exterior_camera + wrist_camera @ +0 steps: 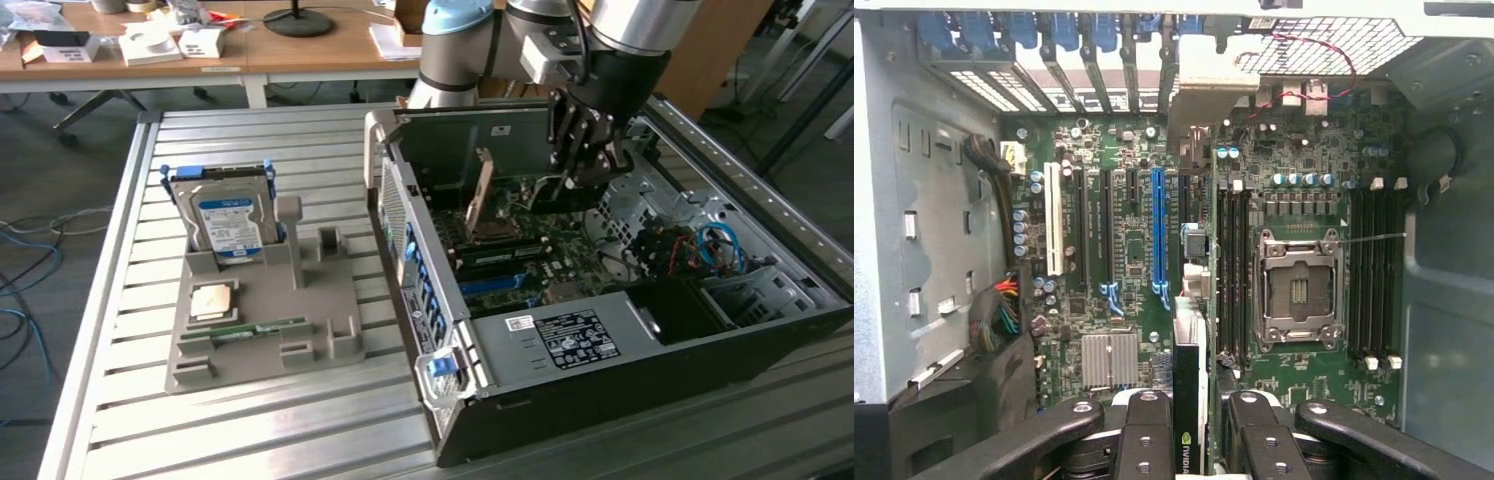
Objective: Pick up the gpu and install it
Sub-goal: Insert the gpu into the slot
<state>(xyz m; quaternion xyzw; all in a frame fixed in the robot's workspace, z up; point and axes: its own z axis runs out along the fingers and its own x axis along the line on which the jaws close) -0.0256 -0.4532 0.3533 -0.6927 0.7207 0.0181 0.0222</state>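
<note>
At about nine o'clock from the computer case [561, 400] in the exterior view, the grey holder [267, 345] sat on the slatted desk [107, 400]. The hard drive [227, 225] stood upright in its cradle and the memory stick [247, 330] lay flat in its groove. I judged they were parked that way so each part could be lifted straight out.

The case lay on its side with the open face up, which put the motherboard [1294, 420] squarely under my claw. At roughly twelve o'clock from the case's middle, my claw [583, 175] [1197, 420] was clamped on the gpu [1187, 400]. It gripped one long edge so that the card hung edge-down over the board, running parallel to the blue slot [1156, 235] just beside it. I judged the card was not yet seated.

The gpu looked thin, flat and dark, seen edge-on between the fingers [1144, 420], with a small pale logo on that edge.
</note>
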